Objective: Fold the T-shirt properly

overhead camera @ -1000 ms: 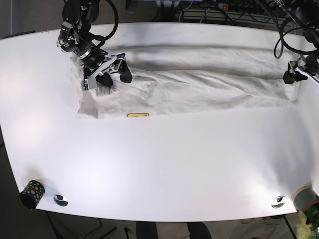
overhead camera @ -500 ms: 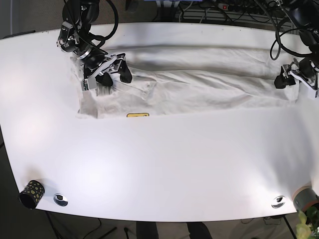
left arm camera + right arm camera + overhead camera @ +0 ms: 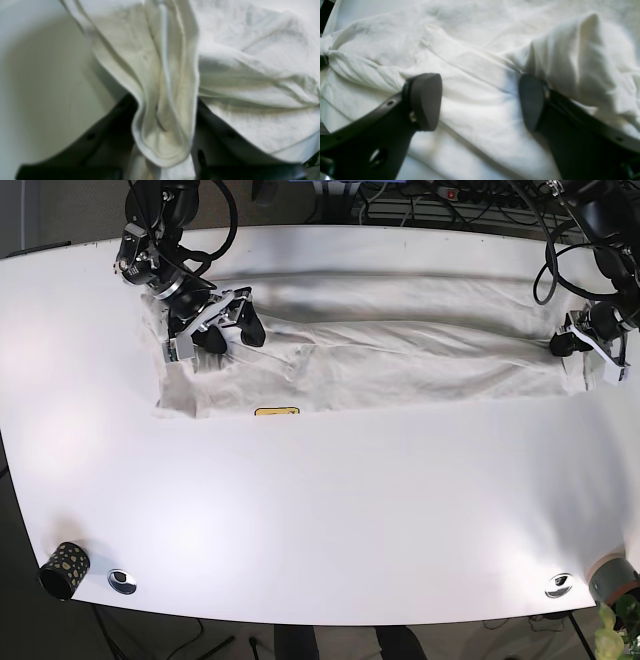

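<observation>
We see the left gripper point(image 3: 578, 343), clamped on the T-shirt point(image 3: 400, 355) hem, carried farther inward across the table point(image 3: 320, 510); the right gripper point(image 3: 228, 325) stays spread apart.

In the left wrist view the left tool point(image 3: 165, 140) is mostly hidden behind a hanging fold of the T-shirt point(image 3: 165, 82), and the picture is blurred. The bottom edge cuts off its fingers point(image 3: 100, 140). In the base view, a dark cup point(image 3: 64, 569) is plainly visible at the lower left.
</observation>
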Tool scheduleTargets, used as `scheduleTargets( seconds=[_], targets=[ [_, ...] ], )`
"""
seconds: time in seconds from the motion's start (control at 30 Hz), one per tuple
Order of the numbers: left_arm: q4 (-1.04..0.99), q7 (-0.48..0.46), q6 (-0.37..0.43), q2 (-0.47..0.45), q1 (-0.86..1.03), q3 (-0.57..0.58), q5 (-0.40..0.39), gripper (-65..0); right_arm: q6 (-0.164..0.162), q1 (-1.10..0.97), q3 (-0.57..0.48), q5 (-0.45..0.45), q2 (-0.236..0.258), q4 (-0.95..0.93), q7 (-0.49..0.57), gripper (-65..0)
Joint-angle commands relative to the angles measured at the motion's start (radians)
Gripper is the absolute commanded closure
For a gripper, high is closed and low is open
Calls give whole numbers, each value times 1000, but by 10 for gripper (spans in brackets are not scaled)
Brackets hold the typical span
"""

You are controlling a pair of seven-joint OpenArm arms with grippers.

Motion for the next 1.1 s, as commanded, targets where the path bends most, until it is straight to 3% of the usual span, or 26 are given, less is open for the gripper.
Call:
scheduleTargets(
  seconds=[0.0, 0.2, 0.5, 0.8, 0.93, 1.07],
  targets=[
    [26, -9, -1, -22, -6, 0, -18, -56, -18, -4, -1, -46, 4, -6, -60, -468],
    [228, -9, -1, -22, 37, 30, -13, -60, -18, -3, -1, -46, 4, -6, -60, -468],
    [587, -9, -1, 9, 121, 254, -15, -60, -18, -3, -1, -46, 4, -6, -60, -468],
    [615, -9, -1, 127, 68, 474, -13, -61, -18, 5, -2, -46, 1, -6, -60, -468],
    [607, -9, 72, 153, 54, 550, -13, -61, -18, 2, -2, -46, 1, -6, -60, -468],
    [589, -9, 101, 204, 34, 555, -13, -61, -18, 2, -2, -46, 1, -6, -60, -468]
  ],
)
